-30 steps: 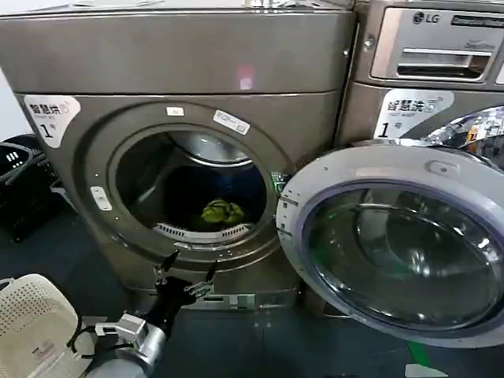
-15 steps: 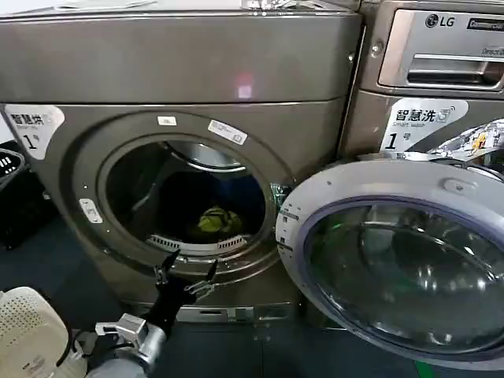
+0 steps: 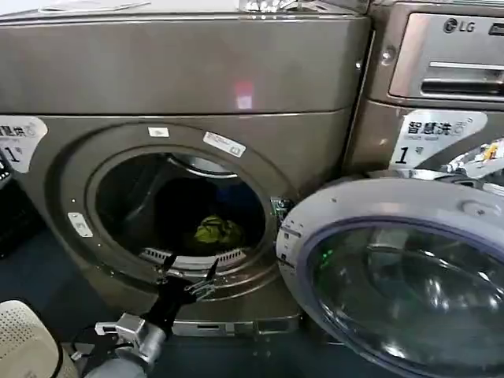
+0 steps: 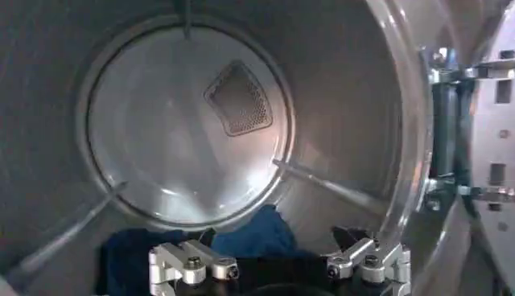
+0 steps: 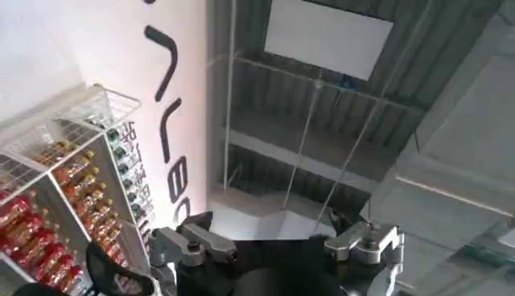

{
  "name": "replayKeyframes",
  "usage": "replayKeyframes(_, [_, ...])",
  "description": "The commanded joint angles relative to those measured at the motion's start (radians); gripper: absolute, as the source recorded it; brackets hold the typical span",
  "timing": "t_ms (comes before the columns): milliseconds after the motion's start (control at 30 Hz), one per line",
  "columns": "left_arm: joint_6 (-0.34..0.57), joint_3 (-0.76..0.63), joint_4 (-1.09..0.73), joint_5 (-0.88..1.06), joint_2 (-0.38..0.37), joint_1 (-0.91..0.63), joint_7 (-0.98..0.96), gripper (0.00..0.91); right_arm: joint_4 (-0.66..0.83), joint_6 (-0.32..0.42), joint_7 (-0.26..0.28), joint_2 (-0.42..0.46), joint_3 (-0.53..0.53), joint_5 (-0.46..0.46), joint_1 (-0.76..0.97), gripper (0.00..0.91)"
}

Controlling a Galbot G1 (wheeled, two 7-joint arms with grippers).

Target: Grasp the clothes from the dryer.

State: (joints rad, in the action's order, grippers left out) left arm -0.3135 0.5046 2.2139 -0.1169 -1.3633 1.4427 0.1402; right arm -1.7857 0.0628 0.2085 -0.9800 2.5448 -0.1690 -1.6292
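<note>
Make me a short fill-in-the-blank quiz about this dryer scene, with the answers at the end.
1. The dryer door is swung ____.
2. The yellow-green clothes lie inside the ____.
3. The left gripper, at the porthole's lower rim, has its jaws ____.
4. The logo on the neighbouring machine reads ____.

Answers: open; drum; open; LG

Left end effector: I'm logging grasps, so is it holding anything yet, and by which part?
Nothing is held. The left end effector is open at the dryer rim, short of the clothes.
</note>
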Motion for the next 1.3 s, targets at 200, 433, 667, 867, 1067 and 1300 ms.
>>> replayKeyframes(200, [-0.002, 0.0, 0.004, -0.001, 0.002, -0.002, 0.0, 0.907, 0.0, -0.001, 0.0, 0.001, 0.005, -0.001, -0.003, 0.907])
replayKeyframes(433, [-0.001, -0.003, 0.004, 0.0, 0.003, -0.004, -0.001, 0.907, -0.001, -0.001, 0.0, -0.001, 0.007, -0.002, -0.004, 0.907])
replayKeyframes(667, [-0.021, 0.001, 0.005, 0.054, 0.005, -0.018, 0.0, 0.907, -0.005, -0.024, -0.016, -0.004, 0.024, 0.003, -0.014, 0.907])
replayKeyframes(867, [-0.013, 0.005, 0.012, 0.462, 0.005, -0.055, 0.084, 0.907, -0.031, -0.063, -0.018, -0.01, 0.074, 0.013, -0.025, 0.907])
replayKeyframes(1067, [0.131, 0.001, -0.039, 0.868, 0.033, -0.136, 0.148, 0.907, -0.022, -0.07, -0.017, -0.015, 0.105, 0.017, -0.052, 0.907])
replayKeyframes(1300, [0.23, 0.019, -0.113, 1.06, 0.03, -0.289, 0.371, 0.907, -0.024, -0.062, -0.016, -0.031, 0.126, 0.024, -0.068, 0.907])
